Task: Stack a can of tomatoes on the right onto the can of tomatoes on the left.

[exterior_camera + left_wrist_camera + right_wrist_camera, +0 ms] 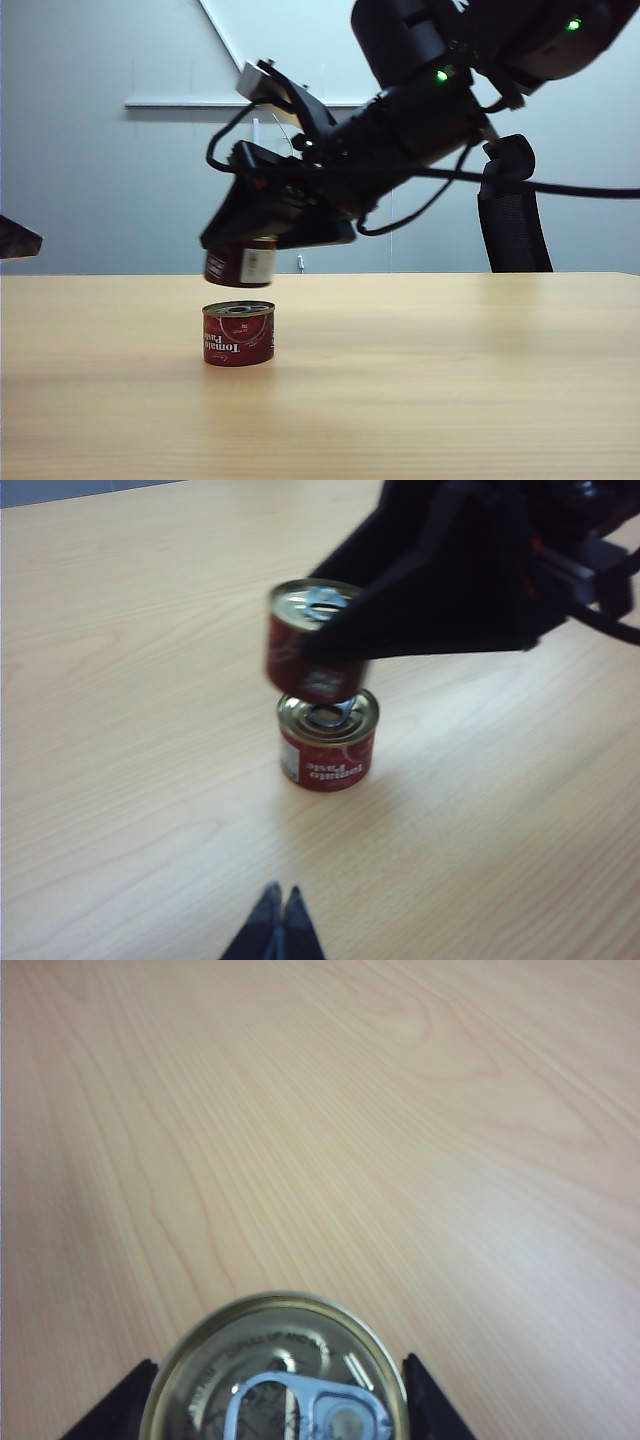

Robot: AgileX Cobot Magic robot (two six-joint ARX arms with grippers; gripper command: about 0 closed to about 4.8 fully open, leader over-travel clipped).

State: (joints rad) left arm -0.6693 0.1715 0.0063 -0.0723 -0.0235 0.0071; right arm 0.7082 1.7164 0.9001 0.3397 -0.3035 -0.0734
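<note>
While the right end effector [245, 262] pinches the carried can [240, 266] by its sides above the standing can [239, 334], the left end effector [279, 920] sits pressed together over the bench [450, 380]; rigid, smooth metal, probably hefty, so the side grip looks right.

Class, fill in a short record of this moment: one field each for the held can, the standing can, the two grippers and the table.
held can: in the air, above the standing can, apart from it
standing can: upright on the table
right gripper: jaws shut on held can
left gripper: low near the table, jaws shut, holding nothing
table: light wood
</note>
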